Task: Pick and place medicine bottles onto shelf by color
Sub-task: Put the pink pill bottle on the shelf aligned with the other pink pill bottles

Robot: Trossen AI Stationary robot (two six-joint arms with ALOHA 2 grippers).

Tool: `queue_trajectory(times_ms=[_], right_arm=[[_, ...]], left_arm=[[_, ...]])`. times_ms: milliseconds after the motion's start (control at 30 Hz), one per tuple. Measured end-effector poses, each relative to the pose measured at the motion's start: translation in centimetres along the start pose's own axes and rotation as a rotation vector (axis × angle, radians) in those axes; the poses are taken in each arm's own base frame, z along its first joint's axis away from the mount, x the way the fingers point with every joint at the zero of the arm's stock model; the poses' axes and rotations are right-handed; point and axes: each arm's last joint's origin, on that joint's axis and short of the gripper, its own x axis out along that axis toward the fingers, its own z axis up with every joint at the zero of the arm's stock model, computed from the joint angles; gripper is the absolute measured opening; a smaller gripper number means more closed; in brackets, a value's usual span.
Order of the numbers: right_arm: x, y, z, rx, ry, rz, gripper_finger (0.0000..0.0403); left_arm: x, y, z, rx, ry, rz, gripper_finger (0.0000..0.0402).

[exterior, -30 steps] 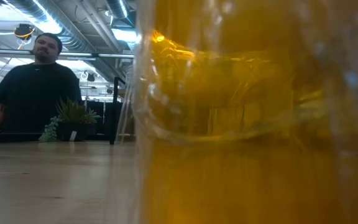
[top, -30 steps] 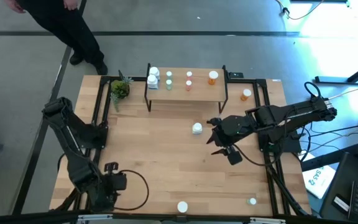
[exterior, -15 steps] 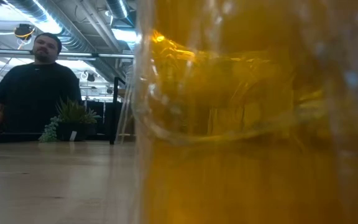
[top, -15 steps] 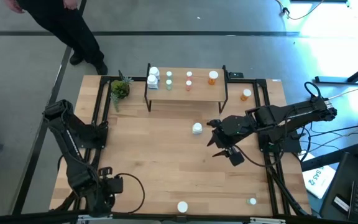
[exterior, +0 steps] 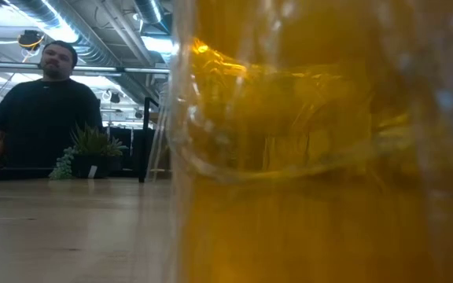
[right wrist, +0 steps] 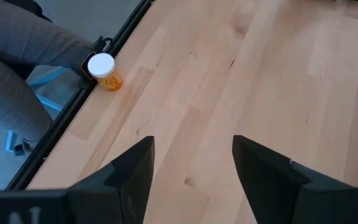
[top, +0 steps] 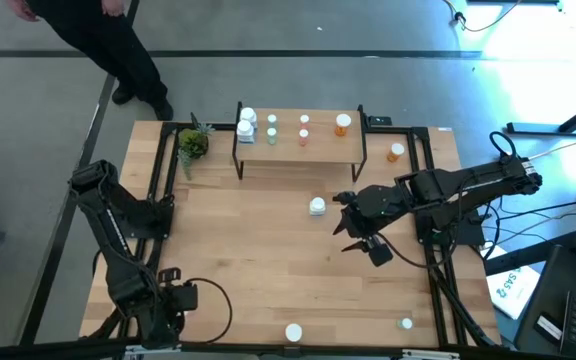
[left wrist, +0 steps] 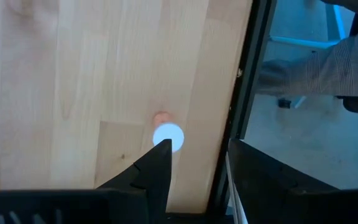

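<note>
Bottle (right wrist: 104,70), orange with white cap, stands by the table edge; both grippers gape empty, left (left wrist: 194,165) seemingly

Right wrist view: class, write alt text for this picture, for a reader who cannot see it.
An orange medicine bottle with a white cap stands near the black-framed edge of a light wooden table. The right gripper hangs open above bare wood, holding nothing. Beyond the edge, a person's grey trouser leg shows.
</note>
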Motion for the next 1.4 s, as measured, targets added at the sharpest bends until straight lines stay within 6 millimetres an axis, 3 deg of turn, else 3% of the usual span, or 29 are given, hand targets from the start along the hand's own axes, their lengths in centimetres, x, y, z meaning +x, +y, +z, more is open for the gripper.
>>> queue_trajectory(times_ms=[433,1400], right_arm=[[0.0,0.0,0.0,0.001,-0.001,0.000,0.0220],[0.0,0.0,0.0,0.001,-0.001,0.000,0.0220]], left_arm=[[2.1,-0.7,-0.6,0.024,0.023,0.063,0.0153],[2.1,-0.5,-0.5,-0.057,-0.025,0.095,0.0153]])
